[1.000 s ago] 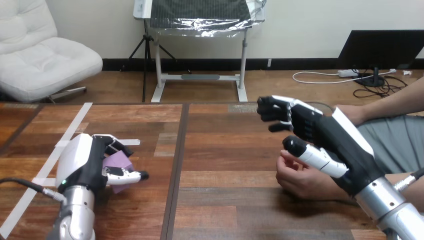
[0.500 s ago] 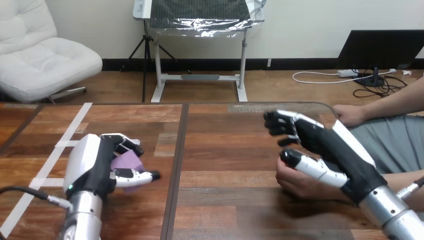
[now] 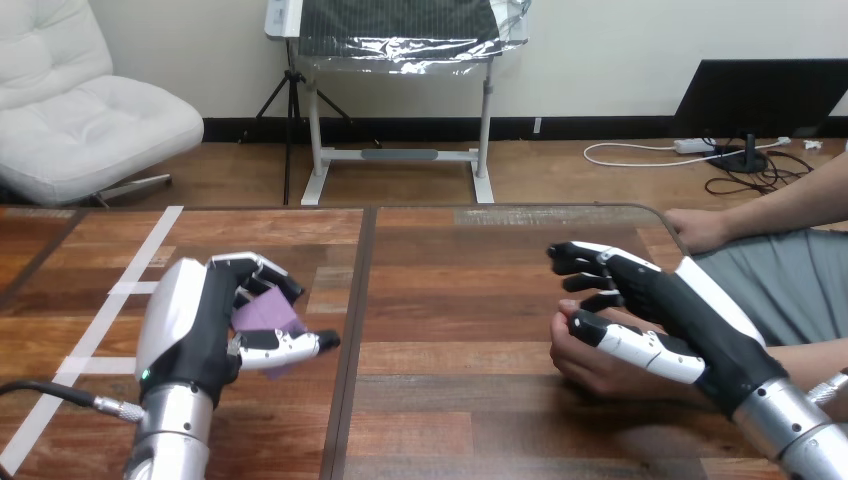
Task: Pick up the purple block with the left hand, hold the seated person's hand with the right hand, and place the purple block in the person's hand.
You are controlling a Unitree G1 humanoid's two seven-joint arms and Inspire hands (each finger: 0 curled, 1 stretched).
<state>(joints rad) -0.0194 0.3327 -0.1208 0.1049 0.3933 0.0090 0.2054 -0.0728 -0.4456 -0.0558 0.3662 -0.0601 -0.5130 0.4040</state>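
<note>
Left hand (image 3: pixel 200 320) is clamped on the purple block (image 3: pixel 262 310), fingers curled over its top and thumb across its near side, over the left part of the wooden surface (image 3: pixel 450 290). Well apart from it, at the right, the right hand (image 3: pixel 670 315) lies over the person's hand (image 3: pixel 590 362), which rests on the surface; it does not grip that hand.

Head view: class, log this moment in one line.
left hand: shut on purple block | right hand: open, over person's hand | placement: pending
</note>
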